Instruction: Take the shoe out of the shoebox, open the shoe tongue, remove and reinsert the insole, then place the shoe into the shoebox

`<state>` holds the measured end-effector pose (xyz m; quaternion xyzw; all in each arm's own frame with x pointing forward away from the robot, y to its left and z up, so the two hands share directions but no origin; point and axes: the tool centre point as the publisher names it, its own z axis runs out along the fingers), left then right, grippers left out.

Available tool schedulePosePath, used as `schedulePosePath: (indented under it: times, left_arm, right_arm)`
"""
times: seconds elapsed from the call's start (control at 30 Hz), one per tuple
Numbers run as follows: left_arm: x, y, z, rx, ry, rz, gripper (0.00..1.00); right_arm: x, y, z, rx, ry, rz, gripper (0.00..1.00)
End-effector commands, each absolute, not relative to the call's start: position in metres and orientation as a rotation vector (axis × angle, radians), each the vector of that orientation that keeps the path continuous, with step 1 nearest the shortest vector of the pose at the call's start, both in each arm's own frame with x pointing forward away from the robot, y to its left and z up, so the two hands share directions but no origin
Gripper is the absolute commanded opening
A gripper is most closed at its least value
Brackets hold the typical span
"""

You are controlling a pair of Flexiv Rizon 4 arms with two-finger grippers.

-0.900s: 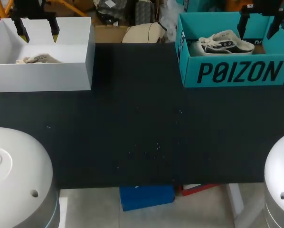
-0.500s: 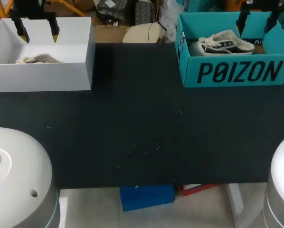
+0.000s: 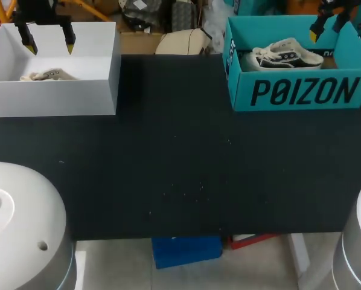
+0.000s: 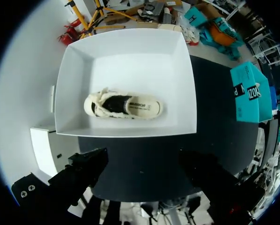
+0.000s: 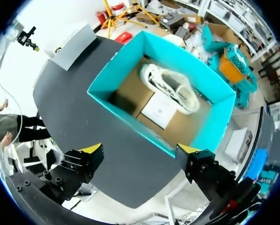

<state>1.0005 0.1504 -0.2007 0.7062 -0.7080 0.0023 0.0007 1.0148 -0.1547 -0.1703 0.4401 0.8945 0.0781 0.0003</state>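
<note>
A white shoebox (image 3: pixel 54 90) stands at the table's far left with a cream shoe (image 3: pixel 47 75) lying inside. My left gripper (image 3: pixel 47 39) hangs open above it, holding nothing. From the left wrist the cream shoe (image 4: pixel 123 105) lies upright on the white box's floor (image 4: pixel 126 56), ahead of the open gripper (image 4: pixel 142 164). A teal shoebox (image 3: pixel 298 90) at the far right holds a white and black sneaker (image 3: pixel 286 54). My right gripper (image 3: pixel 328 21) is open above its back right corner. The right wrist view shows the sneaker (image 5: pixel 170 86) in the teal box (image 5: pixel 126 105), ahead of the open gripper (image 5: pixel 140 154).
The black tabletop (image 3: pixel 180 157) stretches between the two boxes. A white card (image 5: pixel 158 110) lies on the teal box's floor beside the sneaker. My arms' pale bases (image 3: pixel 23 223) fill the front corners of the head view.
My right gripper has risen, turning so its fingers appear closer together in the head view. The left gripper and both shoes have stayed put.
</note>
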Motion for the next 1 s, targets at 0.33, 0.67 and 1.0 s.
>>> schedulePosePath:
  times: [0.33,0.67,1.0]
  left_arm:
    - [1.0,0.15,-0.2,2.219,-2.222,0.004,1.0]
    - [1.0,0.15,-0.2,2.219,-2.222,0.004,1.0]
    - [1.0,0.15,-0.2,2.219,-2.222,0.004,1.0]
  right_arm:
    - [1.02,-0.156,-0.182,-0.206,3.125,0.3,1.0]
    - [1.059,-0.127,-0.223,-0.167,2.986,0.399,1.0]
    - [1.102,-0.128,-0.254,-0.329,2.953,0.277,0.51]
